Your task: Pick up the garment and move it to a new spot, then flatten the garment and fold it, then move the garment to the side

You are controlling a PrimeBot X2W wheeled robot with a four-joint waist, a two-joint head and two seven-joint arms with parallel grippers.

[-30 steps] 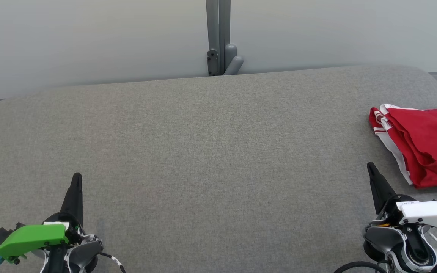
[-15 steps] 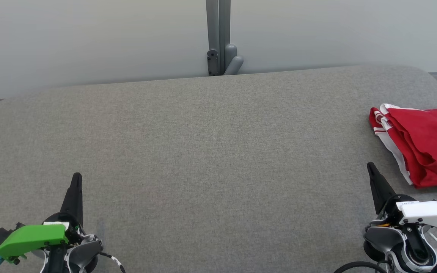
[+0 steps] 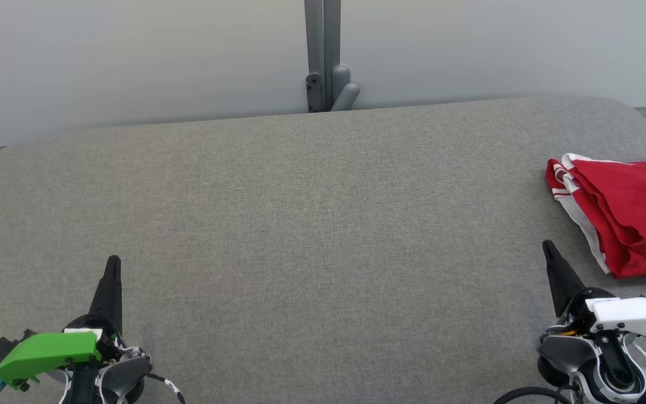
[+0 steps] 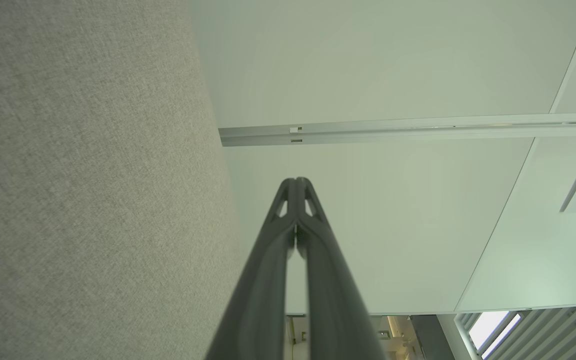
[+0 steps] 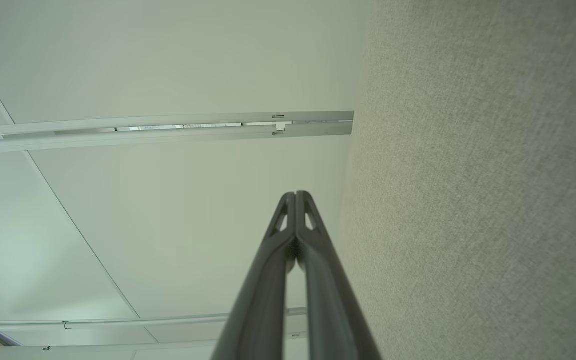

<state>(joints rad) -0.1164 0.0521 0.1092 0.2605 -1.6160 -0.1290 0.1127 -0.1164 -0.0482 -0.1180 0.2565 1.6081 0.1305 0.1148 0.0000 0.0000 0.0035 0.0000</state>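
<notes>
I note the red garment (image 3: pixel 628 216) folded at the desk's (image 3: pixel 323 224) right edge, just ahead-right of my right jaws; both pairs pinched closed, empty.

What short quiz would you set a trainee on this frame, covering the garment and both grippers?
1. True or false: the right gripper is shut on the red garment.
2. Where on the grey table does the garment lie in the head view? A) centre B) right edge C) far left corner
3. Fill in: the left gripper is ____ (open or shut).

Key: 1 false, it is shut on nothing; 2 B; 3 shut.
</notes>
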